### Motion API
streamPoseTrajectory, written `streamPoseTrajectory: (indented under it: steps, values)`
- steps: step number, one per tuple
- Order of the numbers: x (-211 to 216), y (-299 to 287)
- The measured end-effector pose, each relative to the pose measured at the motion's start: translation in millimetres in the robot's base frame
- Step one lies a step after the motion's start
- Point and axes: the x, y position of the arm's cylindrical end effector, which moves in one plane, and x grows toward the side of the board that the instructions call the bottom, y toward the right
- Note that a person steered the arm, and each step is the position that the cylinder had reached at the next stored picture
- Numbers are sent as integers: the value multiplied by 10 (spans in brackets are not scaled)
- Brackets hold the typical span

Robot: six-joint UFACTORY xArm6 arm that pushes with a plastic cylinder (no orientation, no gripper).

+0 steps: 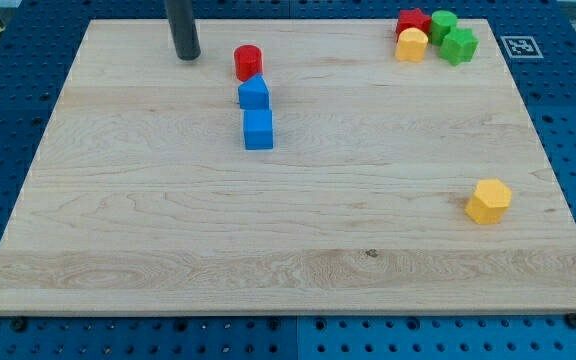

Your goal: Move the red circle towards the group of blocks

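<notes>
The arm carried no jaws to clench or release, only a straight dark rod whose lower end, my tip [187, 56], rested on the far left part of the pale wooden board [168, 230]. The red circle, a short red plastic cylinder [249, 62], stood just to the right of my tip, near it but apart, with a strip of bare wood between them. Nothing was grasped; my tip touched no block.

Directly on the near side of the red circle sat a blue plastic block of angular shape [254, 94], touching or almost touching it; I could not tell which. A blue plastic cube [258, 129] stood just nearer again, so the three made a short column running from far to near.

The group of blocks lay well apart at the far right corner of the board. It held a red plastic block [412, 20], whose shape I could not make out, a yellow plastic block with a rounded top [411, 45] just in front of it, a green plastic cylinder [444, 24] to their right, and a green plastic star-like block [459, 45] on the right edge of the cluster. All four were packed closely together.

A yellow plastic hexagonal block [489, 201] stood alone on the near right part of the board, well apart from everything else.
</notes>
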Motion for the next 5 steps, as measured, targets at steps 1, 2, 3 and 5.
streamPoseTrajectory:
  steps: [1,2,3,5]
  values:
    - [19,222]
    - [168,543]
    - [326,867]
    - [457,1454]
